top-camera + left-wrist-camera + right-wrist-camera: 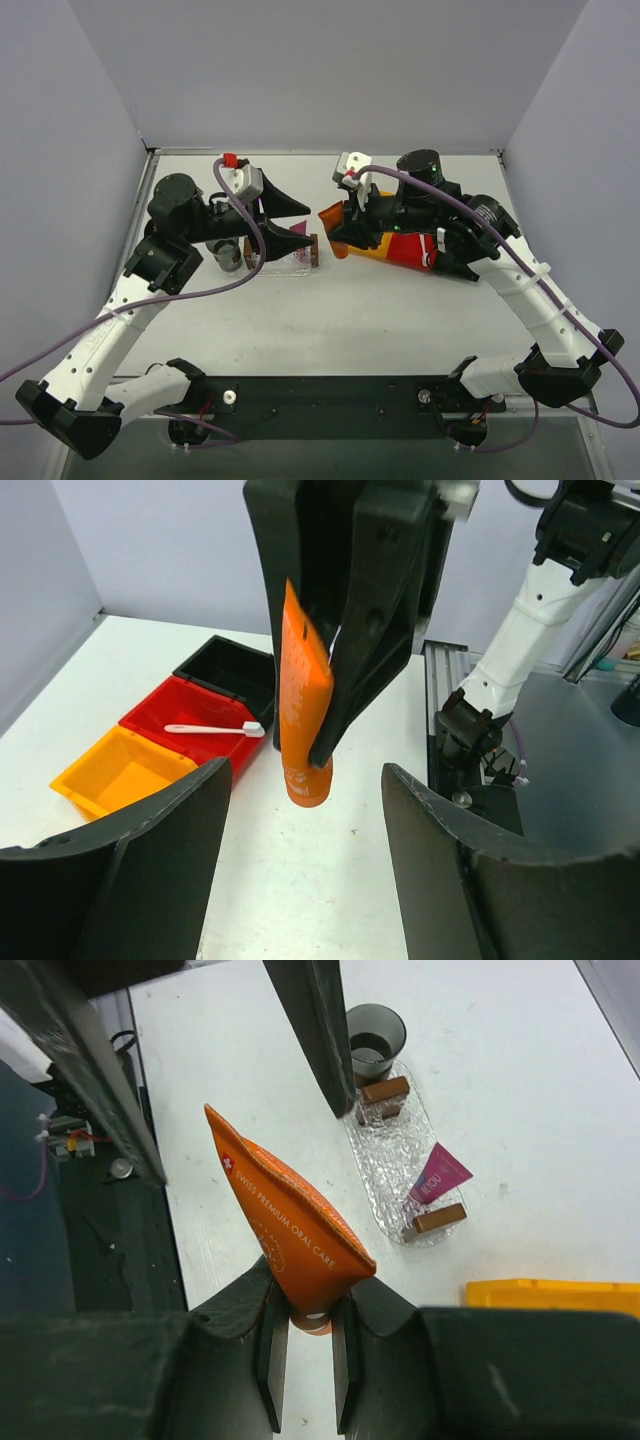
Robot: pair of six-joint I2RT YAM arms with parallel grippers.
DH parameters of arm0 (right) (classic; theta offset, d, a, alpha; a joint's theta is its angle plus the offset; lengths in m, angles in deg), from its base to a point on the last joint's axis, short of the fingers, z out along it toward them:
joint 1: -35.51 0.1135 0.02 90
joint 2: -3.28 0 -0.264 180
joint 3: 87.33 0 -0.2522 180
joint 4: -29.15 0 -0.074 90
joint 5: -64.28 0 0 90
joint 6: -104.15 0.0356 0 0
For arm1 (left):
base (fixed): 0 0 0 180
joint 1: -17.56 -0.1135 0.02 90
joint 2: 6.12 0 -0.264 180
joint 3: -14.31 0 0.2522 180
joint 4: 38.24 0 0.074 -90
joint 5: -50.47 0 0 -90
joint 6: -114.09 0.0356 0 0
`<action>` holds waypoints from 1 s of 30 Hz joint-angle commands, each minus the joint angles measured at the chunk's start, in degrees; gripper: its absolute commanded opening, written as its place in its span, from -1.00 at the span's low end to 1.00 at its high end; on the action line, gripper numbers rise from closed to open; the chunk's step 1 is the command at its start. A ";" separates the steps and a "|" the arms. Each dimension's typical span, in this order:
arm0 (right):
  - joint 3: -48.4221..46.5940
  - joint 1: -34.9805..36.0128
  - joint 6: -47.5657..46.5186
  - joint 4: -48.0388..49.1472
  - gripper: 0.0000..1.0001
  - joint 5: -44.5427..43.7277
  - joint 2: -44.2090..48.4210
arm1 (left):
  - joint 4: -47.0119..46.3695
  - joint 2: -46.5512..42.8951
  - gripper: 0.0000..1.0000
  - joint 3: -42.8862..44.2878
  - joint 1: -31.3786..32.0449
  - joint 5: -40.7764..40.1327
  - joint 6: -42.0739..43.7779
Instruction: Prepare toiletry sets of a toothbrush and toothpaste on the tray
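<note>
Right wrist view shows the right gripper [305,1345] pressed together on the orange toothpaste tube [295,1230]. Its two fingers pinch the tube at the cap end, and the wide crimped end points up towards the camera. The tube is in the air, above the table [380,320], and touches nothing else.

From the left wrist view the same tube stands almost upright, with the cap at the bottom and the flat end at the top, against the dark fingers that hold it. The left gripper [306,224] faces it with the fingers spread wide, one on each side of the tube, and it grips nothing.

The tray [385,1140] lies on the table well below the two grippers, with one of the wooden blocks [385,1090] at each end. The pink toothpaste tube [438,1173] lies inside it, near the block closer to the right arm. A grey cup [376,1040] stands just beside the other end of the tray.

The toothbrush [210,729] lies in the red bin [165,705]. This bin sits between the orange bin [120,770] and the black bin [230,670], well apart from the tray.
</note>
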 commanded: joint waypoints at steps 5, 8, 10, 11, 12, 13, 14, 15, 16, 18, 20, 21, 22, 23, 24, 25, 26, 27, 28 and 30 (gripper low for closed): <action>0.07 1.42 -1.96 1.28 -1.00 -7.70 0.55 | -0.42 1.36 0.43 4.95 -0.27 -3.91 -4.01; -0.28 2.21 -2.04 1.46 -1.00 -9.64 -0.50 | -2.80 2.24 0.44 4.24 -0.18 -4.09 -6.21; -0.54 2.74 -2.13 1.63 -1.00 -10.35 -1.03 | -5.00 2.51 0.44 3.98 -0.10 -5.05 -6.49; -0.63 2.83 -2.13 1.63 -1.00 -10.87 -1.20 | -5.26 2.60 0.44 3.98 -0.09 -5.49 -6.49; -0.81 3.09 -2.13 1.63 -1.00 -11.05 -1.64 | -5.44 2.77 0.44 4.07 -0.09 -5.76 -6.49; -0.89 3.27 -2.22 1.72 -1.00 -11.23 -1.82 | -5.44 2.86 0.44 4.33 -0.09 -5.85 -6.49; -0.98 3.44 -2.31 1.72 -1.00 -11.66 -2.08 | -5.44 2.95 0.44 4.33 -0.01 -5.85 -6.57; -1.16 3.62 -2.39 1.72 -1.00 -11.75 -2.43 | -5.79 3.12 0.43 4.33 0.08 -5.85 -6.75; -1.25 3.88 -2.40 1.72 -1.00 -11.84 -2.52 | -5.88 3.21 0.44 4.33 0.08 -6.02 -6.92; -1.25 4.15 -2.48 1.81 -1.00 -12.02 -2.96 | -5.97 3.47 0.41 4.07 0.26 -6.81 -7.01; -1.42 4.50 -2.57 1.81 -1.00 -12.28 -3.14 | -6.14 3.56 0.38 3.63 0.35 -7.43 -7.01; -1.51 4.59 -2.48 1.72 -1.00 -12.46 -3.40 | -6.49 3.56 0.34 3.19 0.43 -7.43 -7.10; -1.60 4.76 -2.57 1.81 -1.00 -12.54 -3.49 | -6.67 3.65 0.33 2.93 0.43 -7.60 -7.10; -1.77 4.94 -2.57 1.81 -1.00 -12.63 -3.66 | -7.02 3.65 0.31 2.66 0.52 -7.52 -7.45; -1.86 5.03 -2.57 1.81 -1.00 -12.81 -3.84 | -7.37 3.74 0.27 2.05 0.69 -7.52 -7.45; -2.04 5.29 -2.57 1.81 -1.00 -12.90 -3.84 | -7.64 3.83 0.24 1.70 0.78 -7.60 -7.54; -2.30 5.38 -2.57 1.72 -1.00 -12.98 -4.10 | -7.81 3.91 0.22 1.43 0.87 -7.78 -7.54; -2.39 5.55 -2.66 1.72 -1.00 -13.07 -4.28 | -8.08 4.00 0.20 0.82 0.96 -8.04 -7.45; -2.48 5.64 -2.66 1.81 -1.00 -13.25 -4.28 | -8.16 4.00 0.18 0.64 0.96 -8.04 -7.37; -2.74 5.99 -2.66 1.81 -1.00 -13.60 -4.37 | -8.43 4.18 0.17 0.20 1.05 -8.31 -7.19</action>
